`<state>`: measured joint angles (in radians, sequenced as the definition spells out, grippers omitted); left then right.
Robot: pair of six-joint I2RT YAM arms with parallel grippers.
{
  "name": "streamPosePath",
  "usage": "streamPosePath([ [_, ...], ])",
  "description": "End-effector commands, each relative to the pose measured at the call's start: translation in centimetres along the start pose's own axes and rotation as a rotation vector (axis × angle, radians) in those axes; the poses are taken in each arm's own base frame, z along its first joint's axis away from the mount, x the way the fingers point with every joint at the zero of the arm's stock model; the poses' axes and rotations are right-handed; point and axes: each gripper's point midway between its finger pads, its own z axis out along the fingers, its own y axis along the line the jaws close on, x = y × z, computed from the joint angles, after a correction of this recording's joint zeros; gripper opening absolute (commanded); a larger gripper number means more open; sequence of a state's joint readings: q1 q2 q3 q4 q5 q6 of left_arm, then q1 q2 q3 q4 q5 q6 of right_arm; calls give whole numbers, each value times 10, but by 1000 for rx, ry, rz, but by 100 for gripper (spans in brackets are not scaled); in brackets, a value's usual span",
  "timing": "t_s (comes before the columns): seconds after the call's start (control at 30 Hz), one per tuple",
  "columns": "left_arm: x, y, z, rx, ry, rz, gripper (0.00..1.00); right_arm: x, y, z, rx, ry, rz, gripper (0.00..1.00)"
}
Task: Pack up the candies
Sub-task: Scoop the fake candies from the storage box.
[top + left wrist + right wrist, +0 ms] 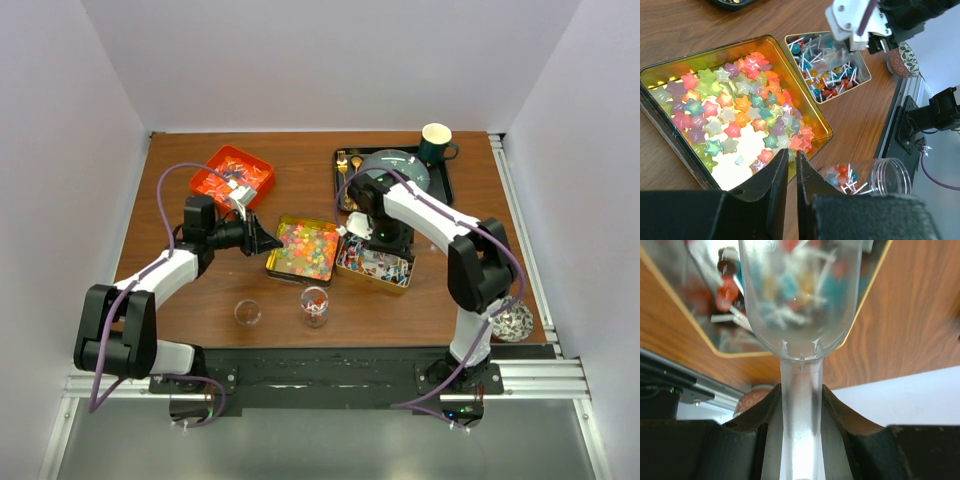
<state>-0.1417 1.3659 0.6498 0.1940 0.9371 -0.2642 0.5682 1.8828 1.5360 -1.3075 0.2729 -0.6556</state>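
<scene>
- Closest to the lens in the right wrist view, the right gripper (800,392) is clamped on the flat handle of a clear plastic scoop (800,335), whose bowl is empty
- That scoop hangs over the smaller gold rectangular tin (375,283), right of centre in the overhead view, where stick-and-wrapper candies lie; the larger gold square tin (710,54) touching it holds glossy star-shaped gummies (740,115)
- In the left wrist view, the left gripper (792,161) hovers at the big tin's lower rim, its black jaws drawn almost together with only a slit and nothing seen between them
- Step in hand, as I judge it: scoop candies from the smaller tin for the clear round plastic jar (315,306) at lower centre, which is partly filled
- Once the scoop is loaded, keep the bowl level, rise clear of the tin wall before travelling, centre the scoop's lip over the mouth, then roll the wrist slowly
- Edges: the jar mouth looks narrow against the scoop, so a fast tip would likely scatter sweets
- Room: bare brown wooden table (400,315) lies below the tins, with a second clear round container (247,312), seemingly empty, at lower left; the table's bottom edge runs just beyond both, so spilled sweets could roll off
</scene>
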Motion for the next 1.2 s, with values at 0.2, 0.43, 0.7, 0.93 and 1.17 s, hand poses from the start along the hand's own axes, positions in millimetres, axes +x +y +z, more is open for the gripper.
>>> streamPosePath([
  [0.2, -7, 9, -3, -20, -14, 38, 17, -47, -17, 11, 22, -122, 60, 0],
  [0.43, -10, 12, -2, -24, -5, 37, 17, -72, -17, 16, 50, -274, 63, 0],
  [0.7, -13, 15, -3, -35, 7, 46, 17, -79, 6, 30, -13, -372, 40, 0],
  [0.93, -14, 16, -4, -39, 6, 48, 17, -73, 15, 29, -4, -433, 45, 0],
  [1.17, -17, 18, -5, -46, -2, 53, 17, -70, 13, 21, 21, -517, 73, 0],
])
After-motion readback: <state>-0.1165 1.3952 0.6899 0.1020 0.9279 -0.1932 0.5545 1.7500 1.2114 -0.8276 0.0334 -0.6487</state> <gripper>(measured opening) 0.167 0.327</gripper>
